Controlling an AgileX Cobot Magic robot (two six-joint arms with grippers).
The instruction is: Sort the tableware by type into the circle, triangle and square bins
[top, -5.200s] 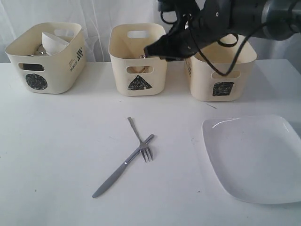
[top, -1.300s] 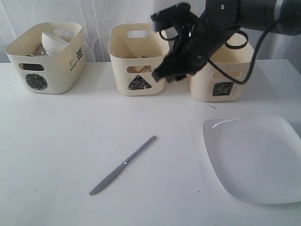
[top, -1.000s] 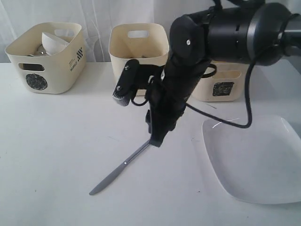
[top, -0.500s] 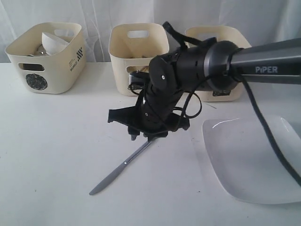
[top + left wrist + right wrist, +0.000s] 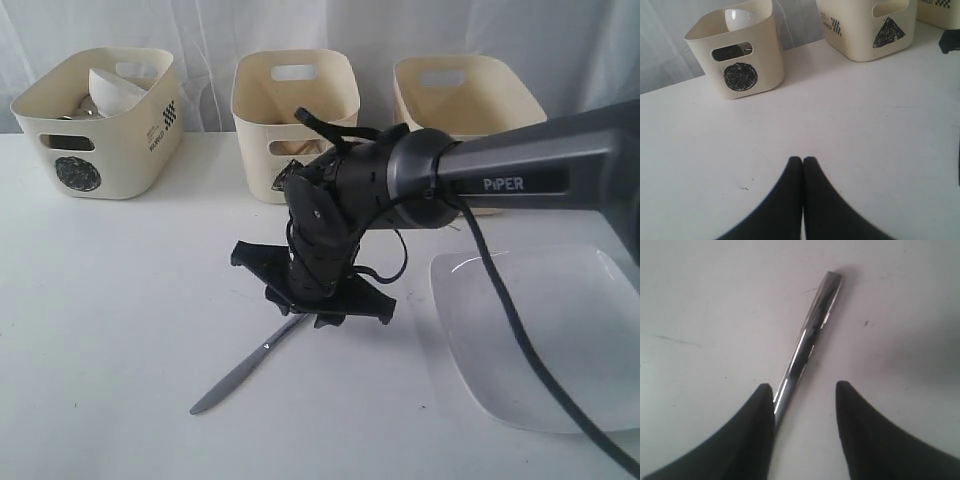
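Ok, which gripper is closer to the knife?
Right. The right gripper is down over the knife handle, jaws open; the left gripper is shut over the table, no knife in its view.

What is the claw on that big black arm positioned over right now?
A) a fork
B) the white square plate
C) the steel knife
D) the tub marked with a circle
C: in the right wrist view the right gripper stands open, with the steel knife lying between its jaws, close to one finger and not gripped.
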